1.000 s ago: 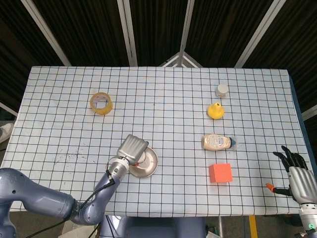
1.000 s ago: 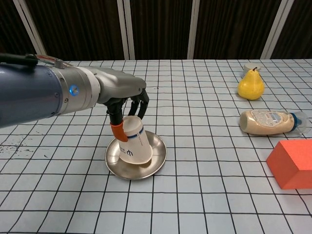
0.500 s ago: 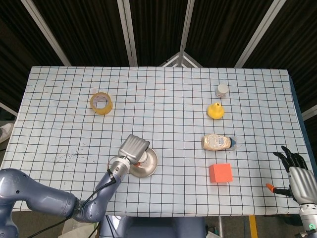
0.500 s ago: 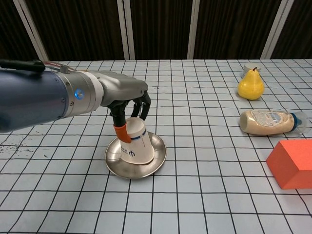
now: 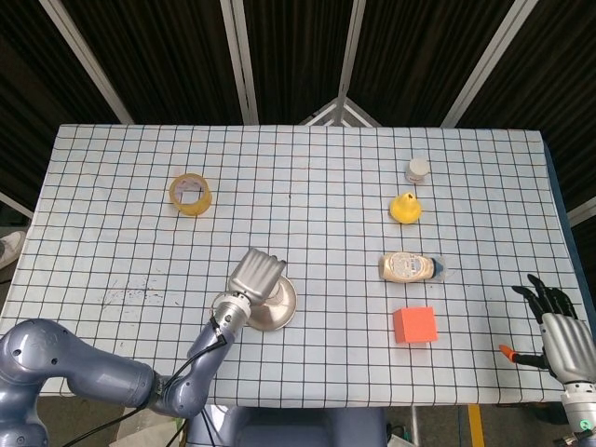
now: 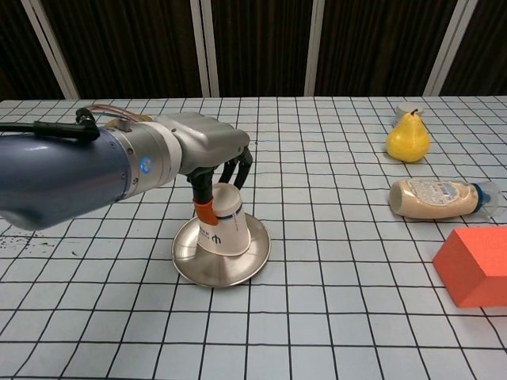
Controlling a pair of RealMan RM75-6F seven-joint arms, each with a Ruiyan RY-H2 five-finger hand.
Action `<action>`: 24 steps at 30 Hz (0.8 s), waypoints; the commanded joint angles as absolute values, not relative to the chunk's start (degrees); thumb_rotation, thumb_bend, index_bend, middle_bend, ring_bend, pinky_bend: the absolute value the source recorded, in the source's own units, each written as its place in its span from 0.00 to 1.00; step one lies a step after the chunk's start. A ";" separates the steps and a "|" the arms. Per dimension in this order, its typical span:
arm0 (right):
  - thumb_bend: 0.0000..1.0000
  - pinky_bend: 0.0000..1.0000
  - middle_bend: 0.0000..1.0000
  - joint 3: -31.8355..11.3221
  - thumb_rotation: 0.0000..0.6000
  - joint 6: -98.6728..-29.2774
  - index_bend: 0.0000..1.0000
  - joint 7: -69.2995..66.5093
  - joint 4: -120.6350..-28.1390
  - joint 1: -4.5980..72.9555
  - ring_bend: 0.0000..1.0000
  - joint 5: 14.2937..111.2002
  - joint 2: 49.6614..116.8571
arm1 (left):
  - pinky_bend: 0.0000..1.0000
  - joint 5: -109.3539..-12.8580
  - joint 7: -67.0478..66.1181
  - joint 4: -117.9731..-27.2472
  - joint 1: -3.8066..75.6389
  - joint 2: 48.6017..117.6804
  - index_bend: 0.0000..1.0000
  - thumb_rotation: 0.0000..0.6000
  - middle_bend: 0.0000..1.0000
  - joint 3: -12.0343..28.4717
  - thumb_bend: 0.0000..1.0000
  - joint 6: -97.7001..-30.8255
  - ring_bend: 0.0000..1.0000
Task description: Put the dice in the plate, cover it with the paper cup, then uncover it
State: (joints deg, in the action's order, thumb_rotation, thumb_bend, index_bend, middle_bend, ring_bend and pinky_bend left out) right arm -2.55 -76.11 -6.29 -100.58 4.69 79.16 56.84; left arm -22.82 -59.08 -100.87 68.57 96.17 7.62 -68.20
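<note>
Chest view footage shows the paper cup (image 6: pixel 224 229) turned upside down over the metal plate (image 6: pixel 222 257), its mouth lowered onto the dish and its base leaning slightly toward the left arm. The cup is grasped near its upturned base by the left hand (image 6: pixel 215 170), whose dark fingers (image 6: pixel 238 168) are wrapped around it from above, with an orange-tipped thumb pressed against the cup's near side. The dice cannot be seen in either view; whether it sits beneath the cup cannot be told. In the head view the left hand (image 5: pixel 257 274) is seen covering most of the cup, with the plate (image 5: pixel 279 310) showing at its right edge, toward the front of the checked desk (image 5: pixel 307 205). The right hand (image 5: pixel 559 331) is held off the front right corner of the desk, released, with fingers spread and nothing in it. Across the right half of the desk are laid an orange block (image 6: pixel 475 265), a squeeze bottle (image 6: pixel 434 197) on its side, a yellow pear (image 6: pixel 407 137) and a small white jar (image 5: pixel 417 169) just behind it. A roll of yellow tape (image 5: pixel 190 193) is set well apart on the left
</note>
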 commanded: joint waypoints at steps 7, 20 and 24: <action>0.14 0.00 0.03 -2.53 1.00 -76.36 0.19 -6.31 -100.75 4.59 0.10 79.35 56.74 | 0.86 -20.42 -58.16 -101.85 69.23 94.70 0.48 1.00 0.54 8.36 0.41 -65.10 0.73; 0.14 0.00 0.03 -2.53 1.00 -76.38 0.19 -5.93 -100.78 4.60 0.10 79.35 56.89 | 0.86 -16.39 -52.99 -102.87 69.09 92.15 0.48 1.00 0.54 10.43 0.41 -60.63 0.73; 0.14 0.00 0.03 -2.55 1.00 -76.25 0.19 -5.94 -100.78 4.65 0.10 79.27 56.90 | 0.86 -20.77 -56.63 -101.76 69.52 94.56 0.48 1.00 0.54 7.83 0.41 -68.40 0.73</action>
